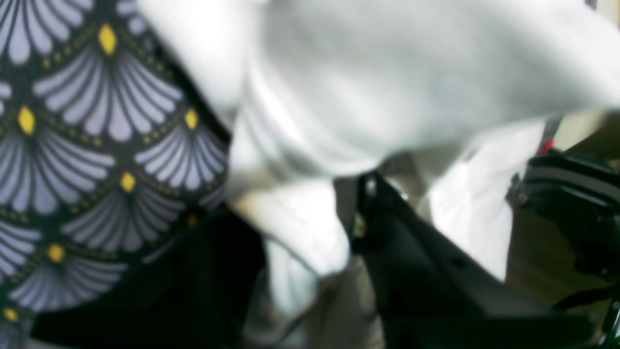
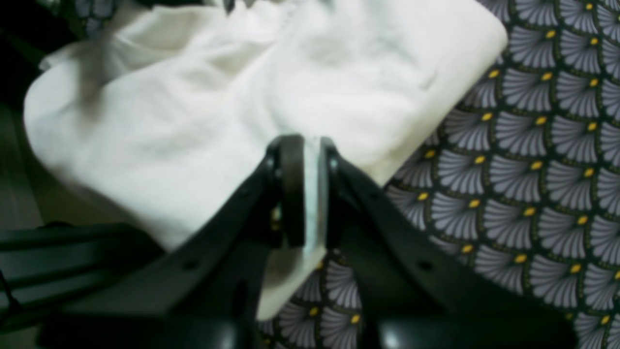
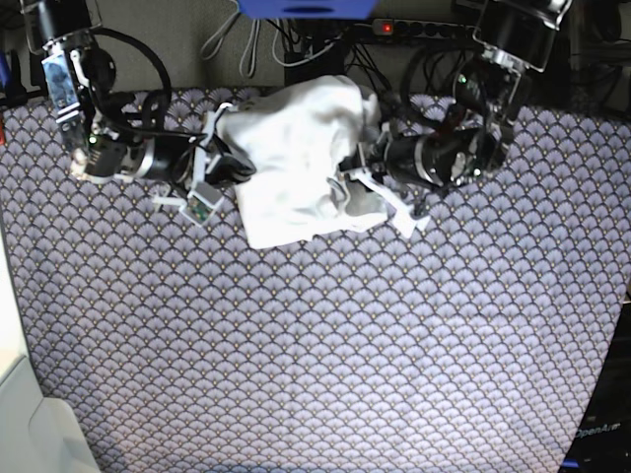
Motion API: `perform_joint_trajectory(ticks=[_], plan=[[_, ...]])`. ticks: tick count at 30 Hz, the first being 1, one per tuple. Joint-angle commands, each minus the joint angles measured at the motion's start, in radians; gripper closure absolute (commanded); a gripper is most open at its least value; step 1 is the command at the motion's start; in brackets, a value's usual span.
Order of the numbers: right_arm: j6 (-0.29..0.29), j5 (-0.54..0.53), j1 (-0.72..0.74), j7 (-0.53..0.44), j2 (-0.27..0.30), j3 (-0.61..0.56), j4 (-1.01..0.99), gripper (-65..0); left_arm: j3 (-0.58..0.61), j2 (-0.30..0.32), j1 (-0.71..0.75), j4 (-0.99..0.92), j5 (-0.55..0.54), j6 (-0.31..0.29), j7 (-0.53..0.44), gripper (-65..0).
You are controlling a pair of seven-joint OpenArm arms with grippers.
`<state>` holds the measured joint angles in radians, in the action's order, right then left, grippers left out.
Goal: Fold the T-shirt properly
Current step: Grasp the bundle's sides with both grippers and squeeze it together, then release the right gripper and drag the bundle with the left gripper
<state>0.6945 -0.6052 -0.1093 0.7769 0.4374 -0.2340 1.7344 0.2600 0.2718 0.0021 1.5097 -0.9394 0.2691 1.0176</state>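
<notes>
T-shirt — plain white and wrinkly — lies bunched in a heap at the far edge of the table, which is covered in a dark cloth printed with grey fans and yellow dots. Both arms reach into it from either side. The right gripper has its fingers pressed together on a thin edge of the white cloth, a strip of it showing between the pads, with the rest of the garment spreading away over the patterned cover. The left gripper sits against the shirt's other side; its wrist view is blurred and filled with white folds, so I cannot tell whether its fingers are spread or pinching the cloth.
</notes>
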Motion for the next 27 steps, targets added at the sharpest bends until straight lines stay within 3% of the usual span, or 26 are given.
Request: perform_joint_trajectory(ticks=[1, 5, 10, 13, 20, 27], plan=[[0.004, -0.012, 0.009, -0.021, 0.011, 0.008, 0.014, -4.4, -0.003, 0.014, -0.027, 0.007, 0.03, 0.014, 0.011, 0.0], [0.004, -0.012, 0.009, -0.021, 0.031, 0.009, 0.014, -4.4, -0.003, 0.013, -0.118, 0.004, 0.032, 0.014, 0.105, -0.3], [0.004, -0.012, -0.013, -0.021, 0.064, 0.046, 0.014, -4.2, -0.001, 0.007, -0.199, 0.001, 0.056, 0.015, 0.146, -0.2], [0.004, -0.012, -0.043, -0.023, 0.064, 0.143, 0.014, -4.3, 0.026, -0.007, -0.224, 0.005, 0.141, 0.015, 0.146, -0.2], [0.004, -0.012, -0.105, -0.023, 0.064, 0.33, 0.014, -4.4, 0.238, -0.067, -0.262, -0.005, 0.394, 0.014, 0.145, -0.2], [0.004, -0.012, -0.165, -0.023, 0.064, 0.456, 0.014, -4.4, 0.275, -0.15, -0.279, -0.005, 0.687, 0.006, 0.146, -0.2]])
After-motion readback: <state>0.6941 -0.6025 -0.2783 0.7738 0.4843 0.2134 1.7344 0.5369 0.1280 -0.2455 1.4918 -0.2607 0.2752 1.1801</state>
